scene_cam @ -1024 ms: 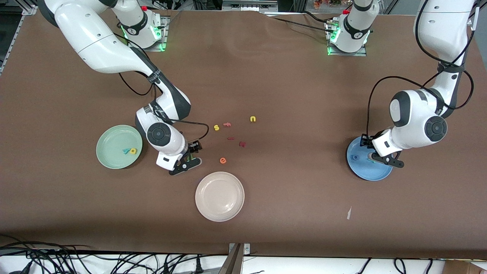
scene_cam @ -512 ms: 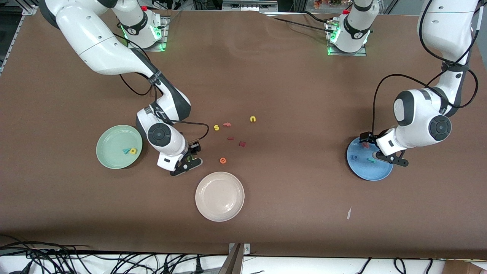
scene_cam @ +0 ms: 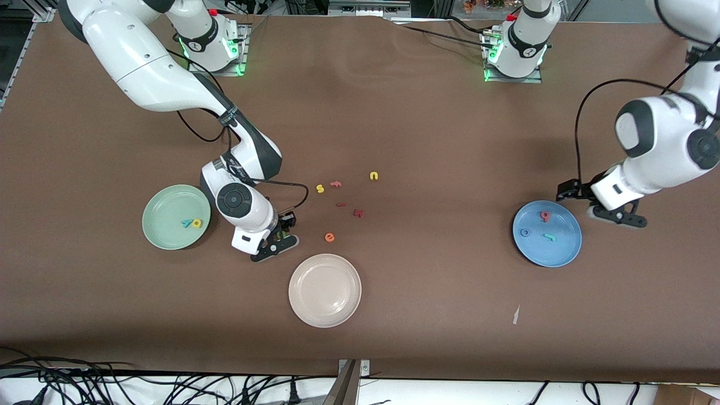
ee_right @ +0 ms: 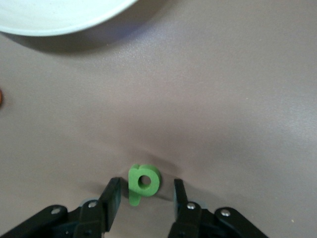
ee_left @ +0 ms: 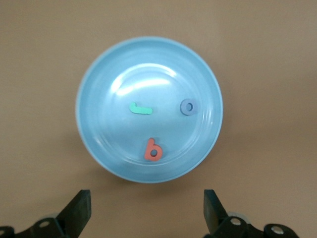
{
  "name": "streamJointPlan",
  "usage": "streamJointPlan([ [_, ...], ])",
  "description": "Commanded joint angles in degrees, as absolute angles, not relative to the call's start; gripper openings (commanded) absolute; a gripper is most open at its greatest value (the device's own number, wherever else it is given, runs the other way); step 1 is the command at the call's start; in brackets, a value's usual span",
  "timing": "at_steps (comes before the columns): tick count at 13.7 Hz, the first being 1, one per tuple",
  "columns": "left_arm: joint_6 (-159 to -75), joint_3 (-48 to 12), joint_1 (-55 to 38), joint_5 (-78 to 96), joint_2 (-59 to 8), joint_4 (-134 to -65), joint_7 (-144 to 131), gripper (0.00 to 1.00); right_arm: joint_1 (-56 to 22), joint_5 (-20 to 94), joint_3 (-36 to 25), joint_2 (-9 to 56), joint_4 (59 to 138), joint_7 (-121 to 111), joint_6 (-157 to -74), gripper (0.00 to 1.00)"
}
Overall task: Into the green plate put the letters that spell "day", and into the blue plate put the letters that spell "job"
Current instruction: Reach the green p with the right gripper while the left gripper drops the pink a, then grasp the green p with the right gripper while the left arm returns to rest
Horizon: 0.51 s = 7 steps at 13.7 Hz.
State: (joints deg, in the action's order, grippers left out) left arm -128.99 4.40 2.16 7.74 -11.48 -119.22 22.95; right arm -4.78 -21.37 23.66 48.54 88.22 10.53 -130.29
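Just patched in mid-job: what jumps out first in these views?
The blue plate toward the left arm's end already holds the j, o and b, with the open left tool hanging beside it. The right tool straddles the green d between the green plate and the white plate.

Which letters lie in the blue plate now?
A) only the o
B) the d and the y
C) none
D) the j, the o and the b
D: the left wrist view shows the teal j, the blue o and the salmon b all inside the blue plate.
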Motion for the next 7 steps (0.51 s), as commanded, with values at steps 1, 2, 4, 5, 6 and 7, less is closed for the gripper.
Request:
streamJointPlan([
  [1,-125.80,2.99,2.64,6.16,-3.98,-121.29,22.68,1.00,-5.18,-22.06,23.73,50.01,86.48,10.37,-130.43,0.44],
  [2,-123.34,2.81,2.55,6.07,-1.87,-120.94,22.59,1.00,-5.19,-22.06,23.73,50.01,86.48,10.46,-130.43,0.42],
  [4,-120.34,2.81,2.55,1.61,3.23,-120.76,22.59,1.00,-5.18,-21.97,23.73,50.01,86.48,10.63,-130.43,0.39],
  [5,-118.23,2.12,2.55,-0.59,5.34,-119.63,21.72,1.00,-5.10,-21.97,23.73,50.01,86.48,10.72,-130.43,0.36],
  [6,-113.60,1.24,2.64,-0.96,6.23,-117.10,20.14,1.00,-5.18,-21.89,23.73,50.01,86.48,10.72,-130.43,0.35],
  [7,-107.29,0.53,2.64,-0.97,6.33,-112.72,18.13,1.00,-5.10,-21.88,23.73,50.01,86.48,10.72,-130.43,0.31],
])
